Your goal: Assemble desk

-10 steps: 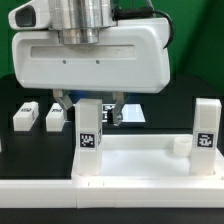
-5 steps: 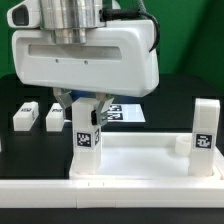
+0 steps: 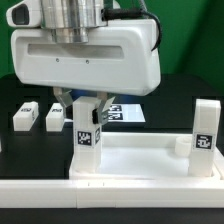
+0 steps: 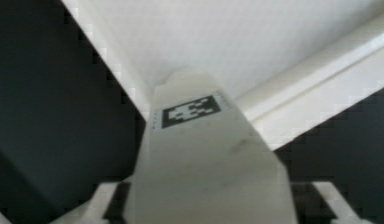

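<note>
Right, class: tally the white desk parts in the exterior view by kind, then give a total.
Desk top: 1
Upright leg: 2
Loose leg lying flat: 2
Total: 5

Under and all around the claw [image 3: 87, 103] spreads the black table [image 3: 170, 112], matte and dark. In the wrist view it shows again as dark patches on either side of the claw. Just behind the claw, toward the exterior view's right, there's the marker board [image 3: 127, 114], lying flat on the table. It's thin and white with black-and-white tags on its face, and only part of it is showing. Well behind the claw and higher up, a green backdrop [image 3: 195, 45] fills the rear, and a thin strip of it peeks out at the exterior view's left edge too.
</note>
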`<state>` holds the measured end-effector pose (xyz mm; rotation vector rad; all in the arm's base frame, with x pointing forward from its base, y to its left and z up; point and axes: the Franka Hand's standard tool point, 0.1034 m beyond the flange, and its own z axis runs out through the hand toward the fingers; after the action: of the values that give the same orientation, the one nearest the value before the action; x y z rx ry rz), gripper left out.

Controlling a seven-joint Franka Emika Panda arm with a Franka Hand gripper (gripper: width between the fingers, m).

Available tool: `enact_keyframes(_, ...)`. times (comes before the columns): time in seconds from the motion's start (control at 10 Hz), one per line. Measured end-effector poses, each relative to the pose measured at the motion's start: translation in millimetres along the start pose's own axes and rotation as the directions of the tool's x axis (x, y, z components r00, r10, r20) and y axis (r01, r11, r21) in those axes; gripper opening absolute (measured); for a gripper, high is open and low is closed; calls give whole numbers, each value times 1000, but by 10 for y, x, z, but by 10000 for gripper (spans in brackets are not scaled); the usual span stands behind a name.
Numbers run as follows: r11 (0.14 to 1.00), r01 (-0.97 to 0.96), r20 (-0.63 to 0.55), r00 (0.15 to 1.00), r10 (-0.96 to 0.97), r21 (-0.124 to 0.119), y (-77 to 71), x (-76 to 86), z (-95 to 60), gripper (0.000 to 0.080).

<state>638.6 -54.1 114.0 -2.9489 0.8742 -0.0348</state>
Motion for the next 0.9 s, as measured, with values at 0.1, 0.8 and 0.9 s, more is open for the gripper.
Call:
enact_keyframes(0.1, 1000, 8, -8, 1000, -8, 8, -52, -9, -87, 402)
enact_keyframes(0.8, 1000, 3, -29, 1000, -2, 27, -238, -72, -283, 649)
enact_keyframes(0.9, 1000, 3, -29, 1000, -2, 26, -236, -72, -282, 649)
